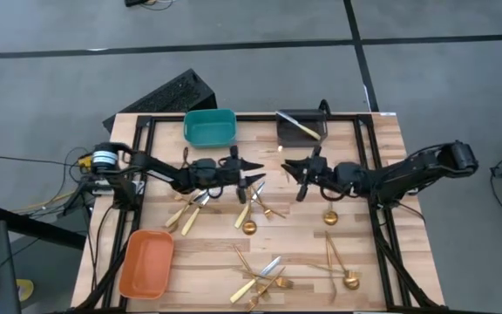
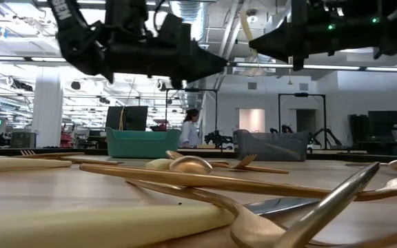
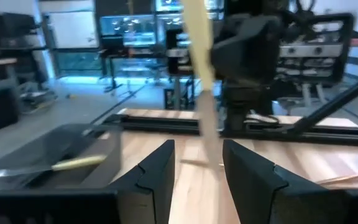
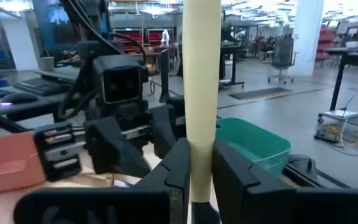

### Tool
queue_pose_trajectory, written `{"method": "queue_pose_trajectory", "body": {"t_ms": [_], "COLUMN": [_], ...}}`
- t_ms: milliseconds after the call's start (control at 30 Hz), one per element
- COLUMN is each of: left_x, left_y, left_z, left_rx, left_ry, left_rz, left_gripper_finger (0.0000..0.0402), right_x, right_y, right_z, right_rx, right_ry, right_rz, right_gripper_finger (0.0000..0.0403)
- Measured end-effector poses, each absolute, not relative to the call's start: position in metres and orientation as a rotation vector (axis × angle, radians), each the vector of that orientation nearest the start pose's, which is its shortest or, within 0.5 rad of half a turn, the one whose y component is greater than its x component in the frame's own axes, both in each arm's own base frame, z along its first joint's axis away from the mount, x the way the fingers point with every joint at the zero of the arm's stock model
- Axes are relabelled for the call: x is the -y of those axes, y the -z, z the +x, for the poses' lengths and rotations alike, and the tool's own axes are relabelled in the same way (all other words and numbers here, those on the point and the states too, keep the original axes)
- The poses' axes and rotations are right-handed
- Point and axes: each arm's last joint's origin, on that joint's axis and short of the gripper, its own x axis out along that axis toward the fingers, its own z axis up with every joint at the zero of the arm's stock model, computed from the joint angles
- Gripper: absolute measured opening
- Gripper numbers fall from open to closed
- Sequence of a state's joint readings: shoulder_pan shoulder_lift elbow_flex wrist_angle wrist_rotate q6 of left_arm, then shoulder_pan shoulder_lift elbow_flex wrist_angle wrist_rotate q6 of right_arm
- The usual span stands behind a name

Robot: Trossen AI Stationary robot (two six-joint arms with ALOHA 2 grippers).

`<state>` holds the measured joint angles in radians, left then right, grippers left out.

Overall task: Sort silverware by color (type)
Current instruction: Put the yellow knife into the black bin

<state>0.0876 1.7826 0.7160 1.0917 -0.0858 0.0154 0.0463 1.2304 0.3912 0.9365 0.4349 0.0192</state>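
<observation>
Worktop (image 1: 207,253), sorting in progress.
- Right hand (image 4: 201,168): mid-worktop, raised, closed on one pale gold utensil (image 4: 202,74) held upright, probably for carrying to a bin.
- Left hand (image 3: 197,174): opposite, part open, empty.
- Bins: three. Teal bin (image 1: 209,126); orange bin (image 1: 146,262); grey bin (image 1: 301,125), holding one knife (image 1: 301,129).
- Silverware (image 1: 260,279): roughly a dozen pieces loose on the boards, unsorted.

Bright, even overhead light; the low view's nearest cutlery (image 2: 185,180) and the left wrist view are blurred.
</observation>
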Motion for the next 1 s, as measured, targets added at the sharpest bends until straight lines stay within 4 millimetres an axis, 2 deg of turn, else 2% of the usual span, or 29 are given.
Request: {"method": "queue_pose_trajectory", "body": {"t_ms": [100,233,733,867,1000], "left_x": [-0.033,-0.034,-0.039,-0.040,-0.041], "left_y": [-0.181,-0.183,-0.191,-0.193,-0.191], "left_z": [0.360,0.372,0.378,0.379,0.379], "left_rx": [0.041,0.039,0.053,0.060,0.040], "left_ry": [-0.151,-0.152,-0.177,-0.221,-0.262], "left_rz": [0.021,0.039,0.045,0.045,0.043], "left_gripper_finger": [0.0123,0.0126,0.0131,0.0116,0.0084], "right_x": [0.001,0.000,0.000,0.000,0.000], "right_y": [-0.216,-0.213,-0.212,-0.209,-0.209], "right_z": [0.239,0.244,0.251,0.254,0.260], "right_rx": [0.109,0.119,0.225,0.246,0.239], "right_ry": [0.366,0.357,0.337,0.341,0.349], "right_rz": [0.040,0.029,0.047,0.052,0.051], "right_gripper_finger": [0.0072,0.0072,0.0073,0.0073,0.0073]}}
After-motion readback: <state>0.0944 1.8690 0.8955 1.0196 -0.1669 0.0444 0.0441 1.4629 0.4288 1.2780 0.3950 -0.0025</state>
